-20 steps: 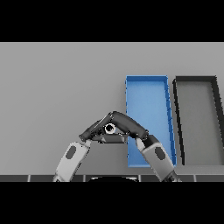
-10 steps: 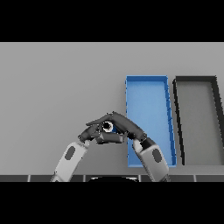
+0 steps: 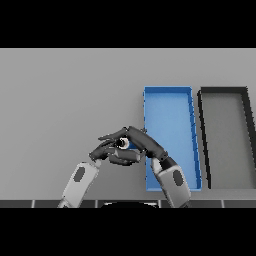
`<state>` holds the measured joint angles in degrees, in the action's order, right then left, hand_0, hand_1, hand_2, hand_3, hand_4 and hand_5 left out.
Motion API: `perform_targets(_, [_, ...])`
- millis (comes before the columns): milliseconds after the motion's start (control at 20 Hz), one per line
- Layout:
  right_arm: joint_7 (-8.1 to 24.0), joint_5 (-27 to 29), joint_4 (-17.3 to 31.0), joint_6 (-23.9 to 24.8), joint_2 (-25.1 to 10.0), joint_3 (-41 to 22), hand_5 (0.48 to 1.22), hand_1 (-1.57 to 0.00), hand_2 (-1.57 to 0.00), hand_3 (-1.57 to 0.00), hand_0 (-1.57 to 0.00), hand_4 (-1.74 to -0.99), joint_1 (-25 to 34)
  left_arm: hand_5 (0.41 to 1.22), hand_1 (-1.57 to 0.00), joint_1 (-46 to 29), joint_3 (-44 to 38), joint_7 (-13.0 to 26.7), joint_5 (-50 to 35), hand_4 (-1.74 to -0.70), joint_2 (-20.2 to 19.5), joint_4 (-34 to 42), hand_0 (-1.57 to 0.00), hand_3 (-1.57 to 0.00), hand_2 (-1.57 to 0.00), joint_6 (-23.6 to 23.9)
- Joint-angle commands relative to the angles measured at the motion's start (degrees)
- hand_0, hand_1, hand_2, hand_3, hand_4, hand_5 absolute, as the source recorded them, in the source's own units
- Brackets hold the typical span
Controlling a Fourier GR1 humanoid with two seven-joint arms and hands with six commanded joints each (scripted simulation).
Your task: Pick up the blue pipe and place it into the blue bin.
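You have bare grey table (image 3: 60, 100) to your left and ahead. To your right, the open rectangular blue bin (image 3: 168, 91) and black bin (image 3: 223, 90) raise low walls.

Blue pipe (image 3: 125, 144): mostly hidden among the fingers (image 3: 114, 135) of both hands; only a small ringed end shows. Blue bin (image 3: 167, 90): part of near edge covered by right forearm. Black bin (image 3: 222, 90): right wall cut off.

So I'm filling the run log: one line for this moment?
blue pipe: between both hands | left hand: opening | right hand: curled | blue bin: empty
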<state>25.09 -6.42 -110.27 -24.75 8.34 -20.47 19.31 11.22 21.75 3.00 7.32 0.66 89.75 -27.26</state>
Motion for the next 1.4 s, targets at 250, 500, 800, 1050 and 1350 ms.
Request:
perform_targets(250, [2.0,1.7,-0.7,0.1,3.8,3.2,1.221,-1.57,-1.57,-1.57,-1.57,-1.496,2.2,0.519,-0.02,0.5,-0.4,2.6,0.6,-0.97,1.1,-1.3,-0.02,-0.01,-0.02,1.9])
perform_targets(500, [9.8,11.0,-1.1,3.4,4.3,10.6,1.221,-1.57,-1.57,-1.57,-1.57,-1.494,10.6,0.485,-0.01,0.5,-0.4,3.6,0.6,-0.97,0.8,-1.4,-0.01,0.00,-0.01,2.0])
perform_targets(800, [9.7,22.8,0.6,17.7,-9.0,19.0,1.221,-1.57,-1.57,-1.57,-1.57,-1.497,27.3,0.471,0.00,-0.5,0.4,2.4,1.3,-0.95,0.1,-0.4,0.00,0.00,0.00,2.0])
perform_targets(1050, [9.8,21.3,4.2,21.0,-18.6,25.0,1.221,-1.57,-1.57,-1.57,-1.57,-1.498,29.5,0.470,0.00,-1.6,0.1,2.7,0.6,-0.95,-0.7,2.1,0.00,0.00,0.00,2.1])
perform_targets(1350, [9.8,21.1,6.8,25.5,-26.4,25.1,1.221,-1.57,-1.57,-1.57,-1.57,-1.499,19.2,0.467,0.00,-1.2,-0.6,3.3,0.4,-0.94,-1.3,1.5,0.00,0.00,0.00,2.1])
